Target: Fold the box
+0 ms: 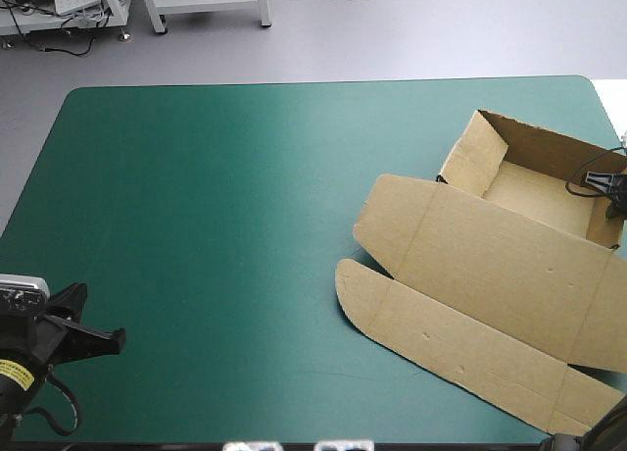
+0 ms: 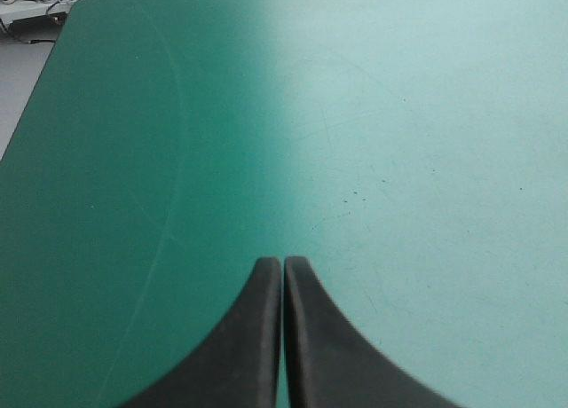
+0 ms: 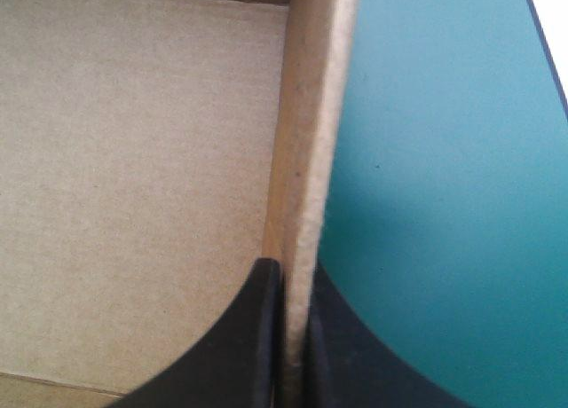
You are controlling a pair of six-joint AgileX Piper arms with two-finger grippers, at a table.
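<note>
Sitting on the right side of the smooth teal-green table cover (image 1: pixel 216 235), the brown corrugated cardboard box (image 1: pixel 490 265) looks like a half-built tray. The tray part is toward the far right corner with its walls standing up. The big lid panel lies flat on the near side, with crease lines across it and rounded flaps at the ends. The right gripper (image 3: pixel 293 270) has its curved black fingers pinched on one upright wall, one finger inside the tray and one outside over the cover. Up close that wall's top edge looks pale and a bit fuzzy, and the tray floor shows faint ribbing. The left gripper (image 2: pixel 283 266) is near the table's near left corner, well apart from the box. Its fingers are pressed together into a pointed arch with nothing between them, over bare cover with a few faint scratches and specks.
</note>
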